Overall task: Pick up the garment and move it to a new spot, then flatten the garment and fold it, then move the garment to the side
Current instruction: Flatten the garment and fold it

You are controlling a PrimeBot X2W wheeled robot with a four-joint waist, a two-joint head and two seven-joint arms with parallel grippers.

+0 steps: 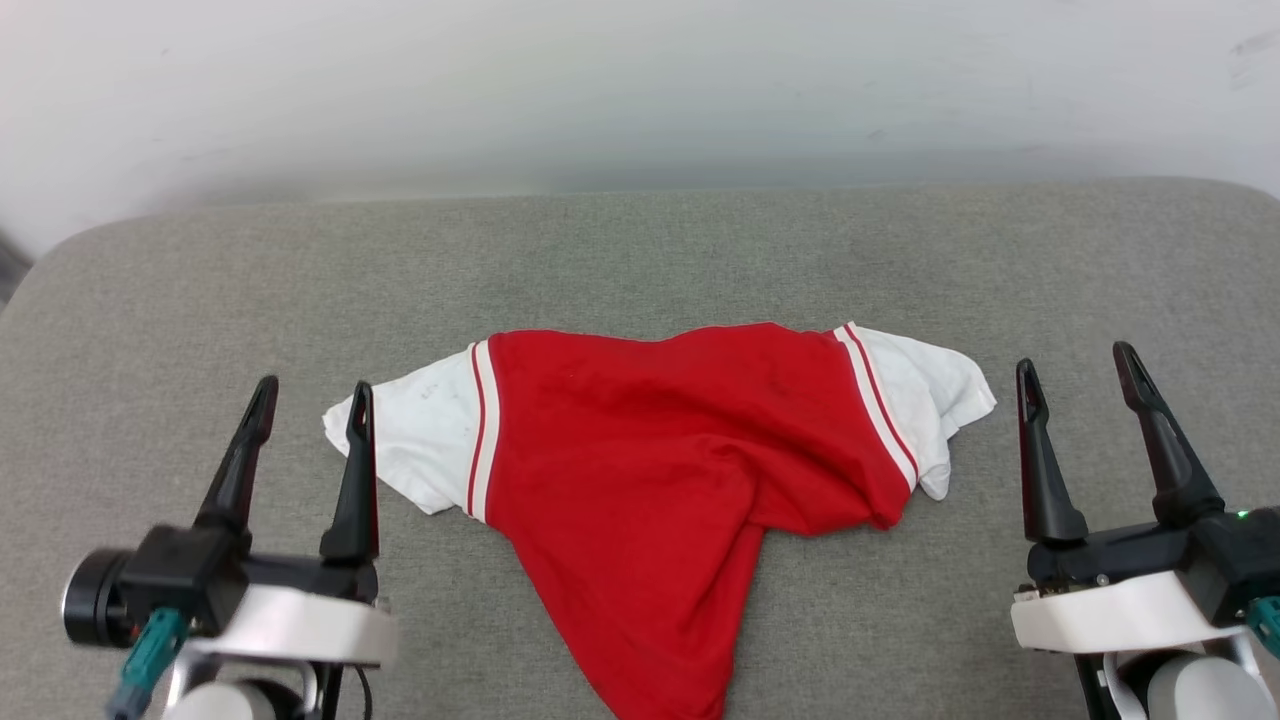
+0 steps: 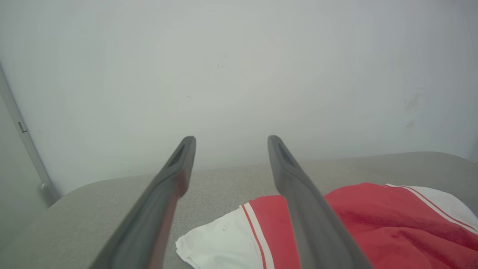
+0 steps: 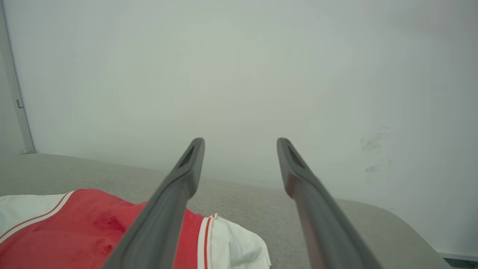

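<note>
Grey fabric surface (image 1: 640, 260) by a pale wall (image 1: 640, 90) carries the garment (image 1: 650, 450); left fingers (image 1: 355, 480) and right fingers (image 1: 1043, 470) spread, empty.

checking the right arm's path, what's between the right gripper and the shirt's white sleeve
The stretch is bare: in the head view, plain grey surface lies between the right gripper and the garment's white sleeve.

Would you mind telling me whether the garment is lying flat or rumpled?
Rumpled: the garment lies loose on the grey surface, both white sleeves out sideways, its red body creased and drawn to a point.
</note>
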